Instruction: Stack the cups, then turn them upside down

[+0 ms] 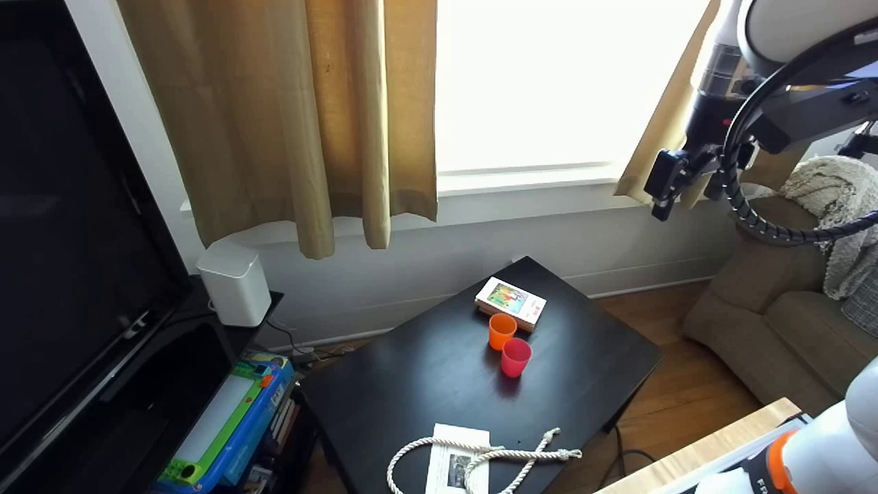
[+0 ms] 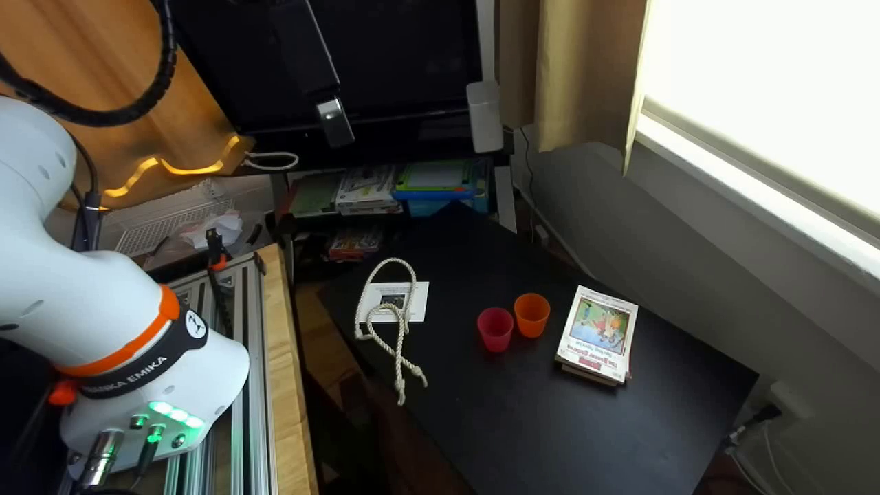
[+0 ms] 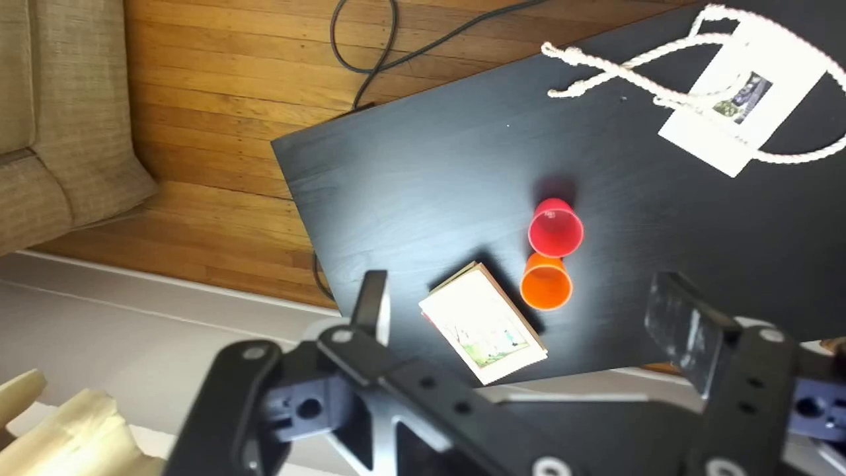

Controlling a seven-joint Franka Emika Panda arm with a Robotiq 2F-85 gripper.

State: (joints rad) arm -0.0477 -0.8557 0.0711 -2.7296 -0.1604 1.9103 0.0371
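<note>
In an exterior view you've got the red cup (image 1: 516,357) and the orange cup (image 1: 502,332), both upright on the black table (image 1: 411,384), orange right beside red at about 11 o'clock. The books (image 1: 511,302) sit just beyond orange, 12 to 1-ish. A rope (image 1: 538,454) lies over a card (image 1: 449,466) down around 6. The gripper (image 1: 688,189) hangs in the air well apart from the cups, up between 1 and 2.

Also in an exterior view, the arm (image 2: 82,295) is well off at 9 o'clock from the cups. Orange is at 2 from red here, books near it toward 3 or 4, rope and card around 9.

Wrist view: the gripper's jaws are spread wide, with the cups showing between them, down on the table. Orange is at 6 from red, and they overlap from this angle, so I honestly can't tell if they're touching. Books at 8 from orange, rope and card up around 2, couch (image 3: 73,119) off toward 9, floor (image 3: 218,132) nearer 10.
</note>
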